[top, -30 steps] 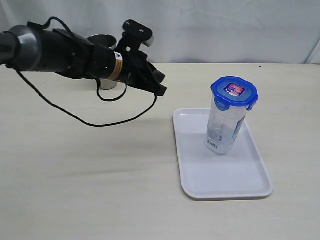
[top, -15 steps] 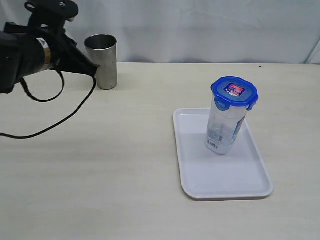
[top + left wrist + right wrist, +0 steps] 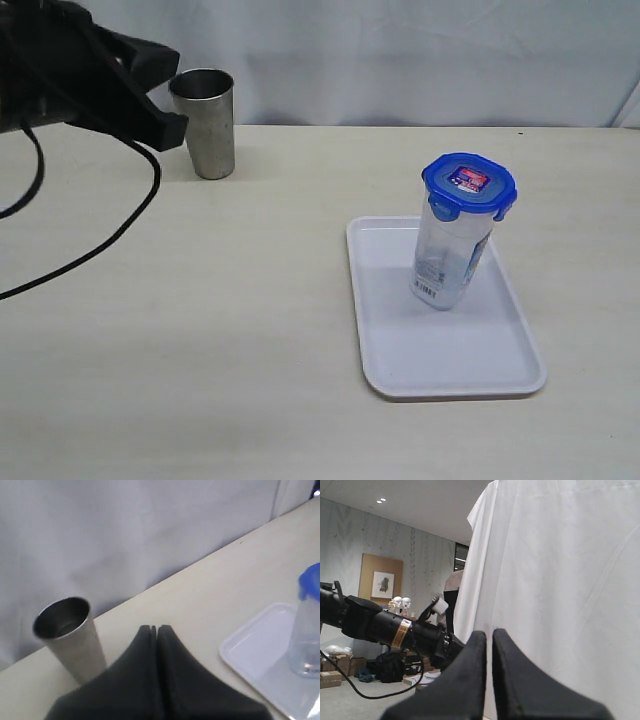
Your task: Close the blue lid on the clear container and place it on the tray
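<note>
Left gripper (image 3: pixel 168 128) hangs far left, beside steel cup (image 3: pixel 203 122); jaws closed, empty. Right gripper (image 3: pixel 489 634) faces white curtain (image 3: pixel 560 580); jaws together.

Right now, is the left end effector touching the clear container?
Apart. The exterior view shows the left end effector beside the steel cup, with a wide stretch of table between it and the clear container on the tray.

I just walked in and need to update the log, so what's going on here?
Nothing is being handled right now. The tall clear plastic container stands on the flat white tray with the blue snap-flap lid on top. The left gripper is shut and empty, near the grey steel cup, away from the tray. The right gripper is shut too, facing a white curtain.
</note>
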Robot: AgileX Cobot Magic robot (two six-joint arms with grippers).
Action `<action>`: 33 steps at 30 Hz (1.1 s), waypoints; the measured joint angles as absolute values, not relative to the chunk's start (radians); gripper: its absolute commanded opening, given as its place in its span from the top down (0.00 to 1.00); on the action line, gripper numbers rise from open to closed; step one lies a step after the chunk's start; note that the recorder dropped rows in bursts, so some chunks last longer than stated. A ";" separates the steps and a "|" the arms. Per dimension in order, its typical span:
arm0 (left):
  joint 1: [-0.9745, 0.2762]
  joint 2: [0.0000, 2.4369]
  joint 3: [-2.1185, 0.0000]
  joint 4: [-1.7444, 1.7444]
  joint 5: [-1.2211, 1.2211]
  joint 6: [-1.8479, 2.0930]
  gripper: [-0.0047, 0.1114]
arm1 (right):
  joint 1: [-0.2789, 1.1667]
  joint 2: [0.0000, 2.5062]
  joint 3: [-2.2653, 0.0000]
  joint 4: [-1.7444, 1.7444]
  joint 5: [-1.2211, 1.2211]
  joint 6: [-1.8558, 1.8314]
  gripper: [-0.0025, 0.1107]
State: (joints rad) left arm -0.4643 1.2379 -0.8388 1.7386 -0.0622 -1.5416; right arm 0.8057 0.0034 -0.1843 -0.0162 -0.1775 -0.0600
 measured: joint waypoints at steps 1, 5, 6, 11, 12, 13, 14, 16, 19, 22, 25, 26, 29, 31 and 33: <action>-0.464 1.214 -0.839 1.741 -0.080 -1.542 0.96 | 0.806 0.003 -0.184 -0.015 -0.177 -0.060 0.94; -0.464 1.139 -0.839 1.741 -0.108 -1.542 0.96 | 0.806 0.003 -0.184 -0.011 -0.177 -0.060 0.94; -0.464 1.126 -0.839 1.741 -0.110 -1.542 0.96 | 0.806 0.003 -0.184 -0.009 -0.177 -0.060 0.94; -0.464 1.080 -0.839 1.741 -0.114 -1.540 0.96 | 0.806 0.003 -0.184 -0.009 -0.177 -0.060 0.94; -0.464 1.076 -0.839 1.741 -0.114 -1.540 0.96 | 0.806 0.003 -0.184 -0.009 -0.177 -0.060 0.94; -0.464 1.072 -0.839 1.741 -0.114 -1.540 0.96 | 0.806 0.003 -0.184 -0.009 -0.177 -0.060 0.94; -0.464 1.072 -0.839 1.741 -0.114 -1.540 0.96 | 0.806 0.003 -0.184 -0.009 -0.177 -0.060 0.94; -0.464 1.072 -0.839 1.741 -0.114 -1.540 0.96 | 0.806 0.003 -0.184 -0.009 -0.177 -0.060 0.94; -0.464 1.072 -0.839 1.741 -0.114 -1.540 0.96 | 0.806 0.003 -0.184 -0.009 -0.177 -0.060 0.94; -0.464 1.072 -0.839 1.741 -0.114 -1.540 0.96 | 0.806 0.003 -0.184 -0.009 -0.177 -0.060 0.94; -0.464 1.072 -0.839 1.683 -0.114 -1.540 0.96 | 0.806 0.003 -0.184 -0.009 -0.177 -0.060 0.94; -0.464 1.072 -0.839 1.619 -0.114 -1.540 0.96 | 0.806 0.003 -0.184 -0.009 -0.177 -0.060 0.94; -0.464 1.072 -0.837 1.159 -0.110 -1.540 0.96 | 0.806 0.003 -0.184 -0.009 -0.177 -0.060 0.94; -0.464 1.070 -0.833 0.914 -0.108 -1.501 0.96 | 0.806 0.003 -0.184 -0.009 -0.177 -0.060 0.94; -0.451 1.067 -0.832 0.687 -0.098 -1.346 0.96 | 0.806 0.003 -0.184 -0.009 -0.177 -0.060 0.94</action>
